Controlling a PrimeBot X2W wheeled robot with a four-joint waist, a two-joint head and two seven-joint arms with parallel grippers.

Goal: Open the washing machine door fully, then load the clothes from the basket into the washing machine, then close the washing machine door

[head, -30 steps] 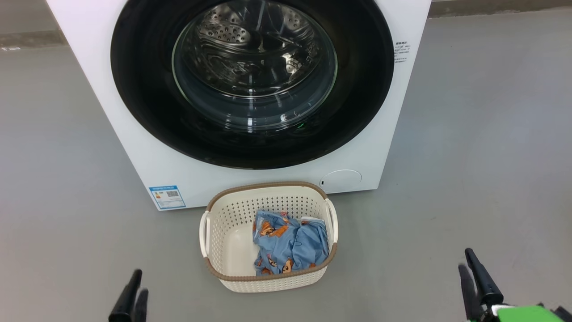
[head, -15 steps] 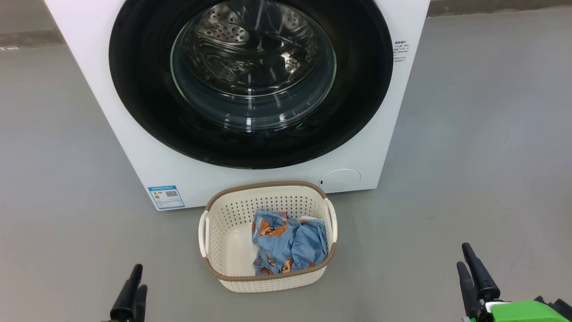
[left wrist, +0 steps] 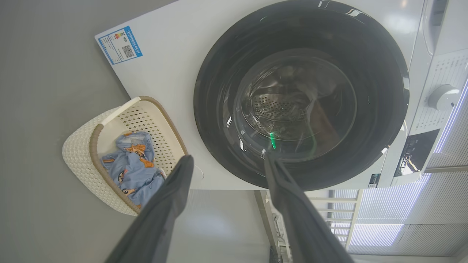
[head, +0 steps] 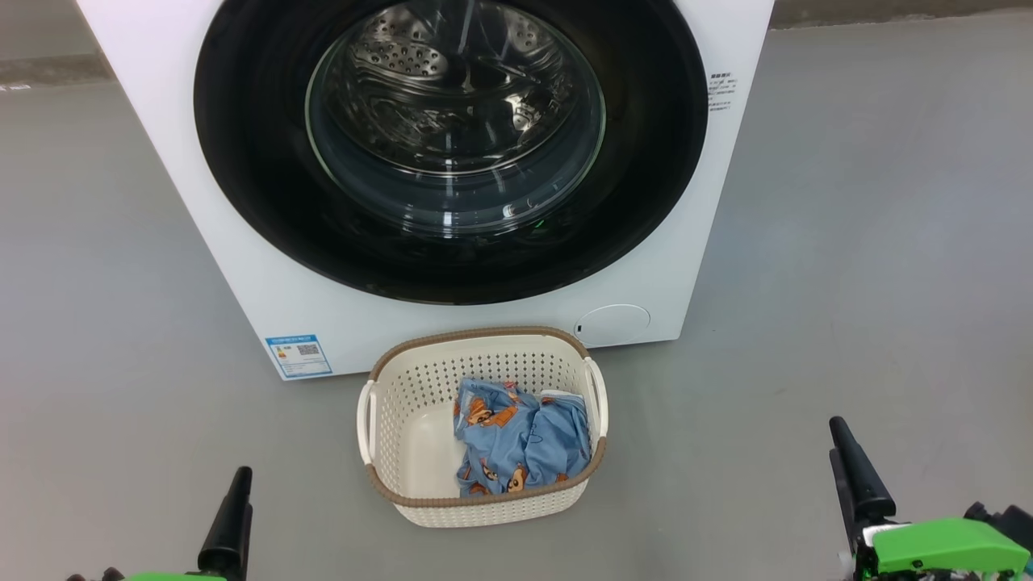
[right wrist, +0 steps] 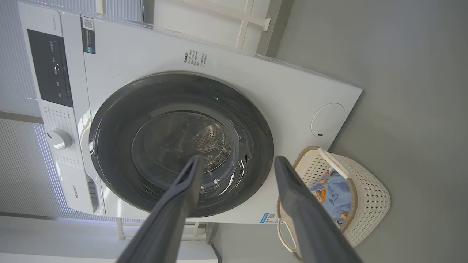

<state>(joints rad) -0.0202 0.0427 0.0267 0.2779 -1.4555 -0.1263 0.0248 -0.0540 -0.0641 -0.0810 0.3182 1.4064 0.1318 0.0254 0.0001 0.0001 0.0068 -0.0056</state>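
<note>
The left tool and right tool hang low, fingers spread wide, empty.

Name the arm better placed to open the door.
Left, probably, though only slightly: the left gripper, open and empty like the right gripper, sits lower in the head view but nearer the shut door.

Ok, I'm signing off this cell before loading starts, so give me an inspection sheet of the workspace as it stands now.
Surface: plain grey floor.
Job's things: white washing machine facing the robot; washing machine door looks shut; basket on the floor just in front; clothes bunched toward its right side.
Clutter: nothing seen.
Claws: left claw open, empty; right claw open, empty; both low, short of the basket.
Cables: nothing seen.
Surroundings: pale slatted panels behind the machine; blue label on its lower front.
</note>
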